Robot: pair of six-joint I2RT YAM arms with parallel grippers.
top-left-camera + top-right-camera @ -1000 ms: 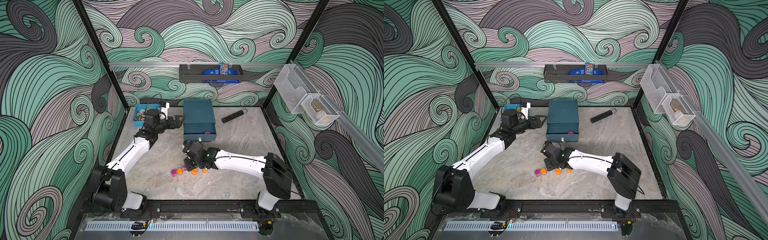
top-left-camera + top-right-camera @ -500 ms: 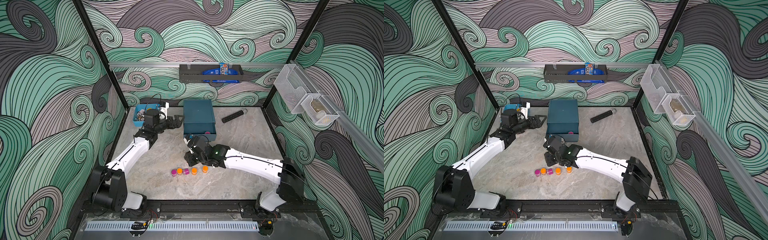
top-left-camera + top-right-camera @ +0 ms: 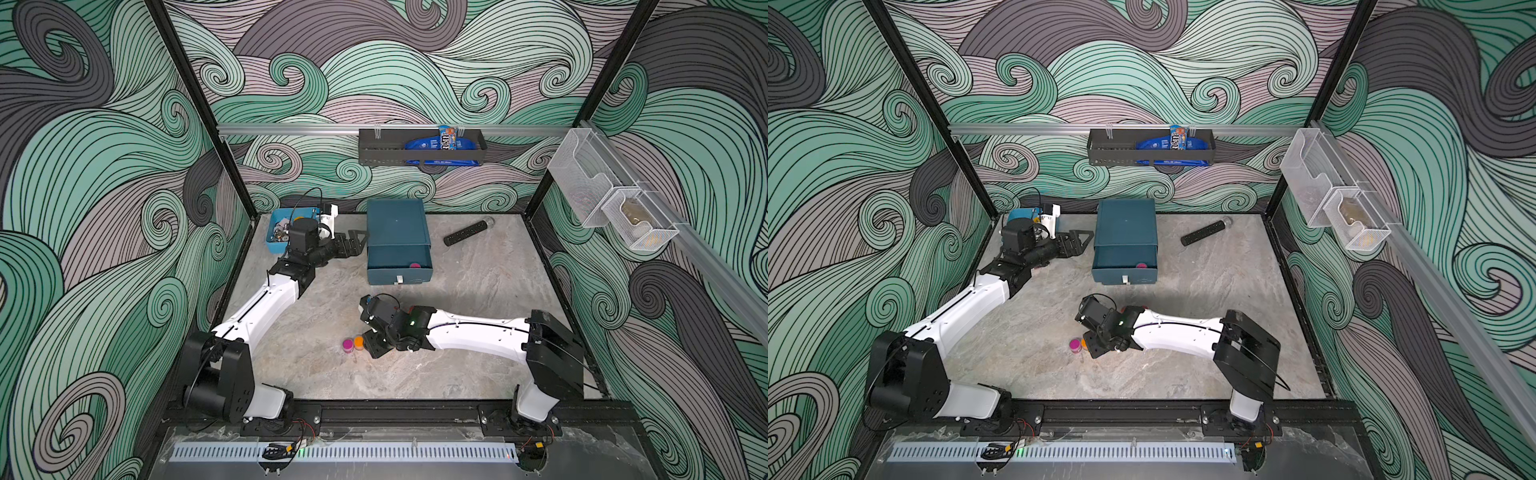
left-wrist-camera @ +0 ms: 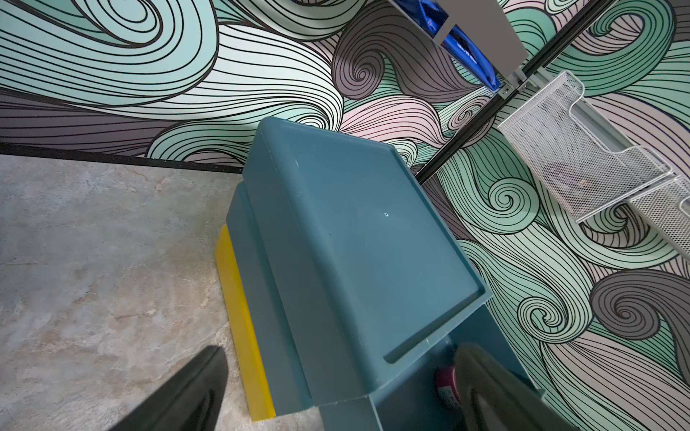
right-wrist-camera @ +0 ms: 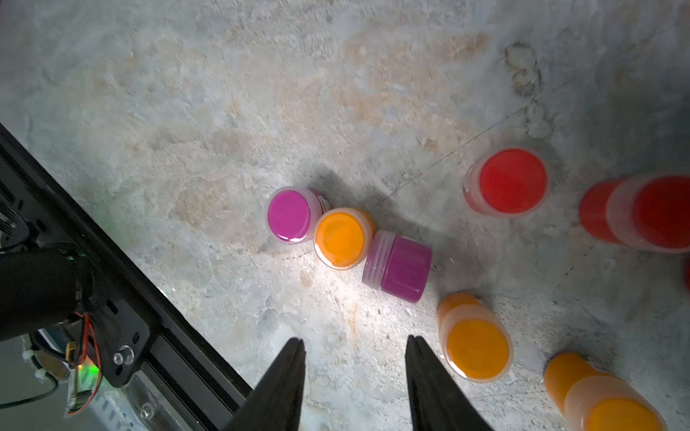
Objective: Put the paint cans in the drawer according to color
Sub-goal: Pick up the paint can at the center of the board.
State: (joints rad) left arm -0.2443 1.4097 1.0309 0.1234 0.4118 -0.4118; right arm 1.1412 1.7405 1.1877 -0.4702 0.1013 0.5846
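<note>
The dark teal drawer (image 3: 397,232) (image 3: 1125,230) stands at the back with its top tray pulled out; one magenta paint can (image 3: 414,265) (image 4: 446,384) lies inside. My left gripper (image 3: 358,241) (image 4: 339,373) is open beside the chest's left flank, holding nothing. My right gripper (image 3: 376,347) (image 5: 354,341) hangs open and empty over the loose cans. Under it are an upright magenta can (image 5: 289,214), a magenta can on its side (image 5: 401,266), three orange cans (image 5: 339,237) (image 5: 476,343) (image 5: 605,399) and red ones (image 5: 509,181) (image 5: 649,212). In both top views the arm hides most of them.
A light-blue bin (image 3: 276,246) of metal bits sits behind my left arm. A black bar (image 3: 465,232) lies right of the chest. A dark shelf (image 3: 419,151) hangs on the back wall and mesh baskets (image 3: 611,208) on the right wall. The black front rail (image 5: 112,261) runs close to the cans.
My right gripper's jaws have spread apart. The right arm reached toward the chest, then drew back over the row of cans and now covers most of them. The left arm has not moved.
</note>
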